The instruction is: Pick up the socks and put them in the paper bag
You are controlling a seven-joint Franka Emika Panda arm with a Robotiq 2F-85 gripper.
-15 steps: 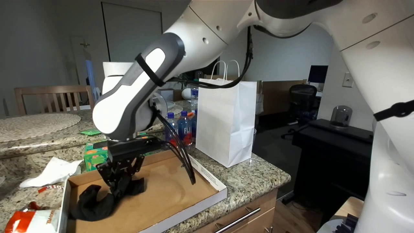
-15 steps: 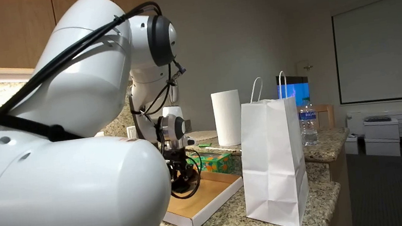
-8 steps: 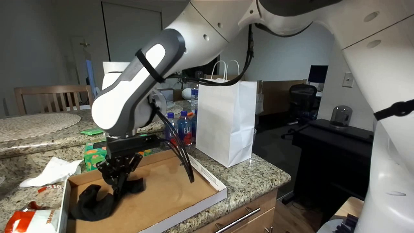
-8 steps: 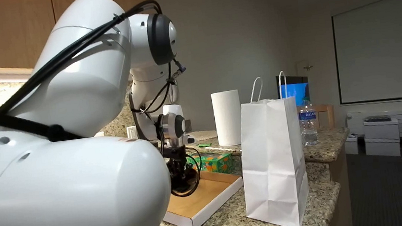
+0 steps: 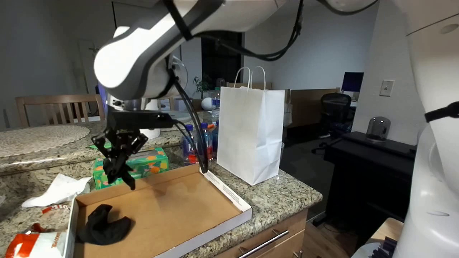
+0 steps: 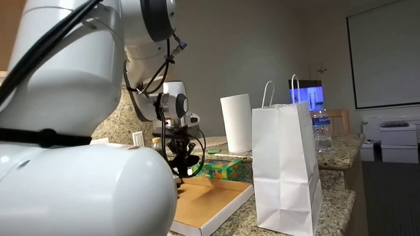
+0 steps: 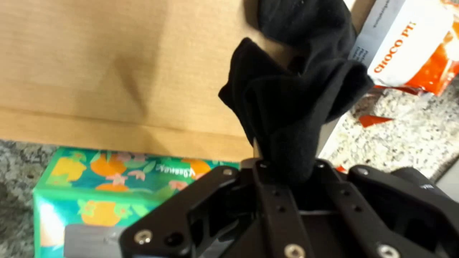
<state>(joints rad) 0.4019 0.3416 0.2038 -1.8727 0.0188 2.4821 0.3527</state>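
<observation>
My gripper (image 5: 118,159) is shut on a black sock (image 7: 283,104), which hangs crumpled from its fingers in the wrist view. The gripper and held sock are up above the back left of the shallow cardboard tray (image 5: 179,204). The gripper also shows in an exterior view (image 6: 182,157). Another black sock (image 5: 104,227) lies curled in the tray's left part; the wrist view shows it behind the held one (image 7: 304,18). The white paper bag (image 5: 247,136) stands upright with handles up on the counter, right of the tray, in both exterior views (image 6: 285,173). Its inside is hidden.
A green patterned tissue box (image 5: 154,166) stands behind the tray under the gripper. Blue-capped bottles (image 5: 188,147) stand between it and the bag. A raised granite ledge holds a paper towel roll (image 6: 238,122). A snack bag (image 5: 39,245) and a napkin (image 5: 61,190) lie at left.
My gripper has risen out of the tray with one black sock and moved slightly left in an exterior view. The other sock stays in the tray. The bag has not moved.
</observation>
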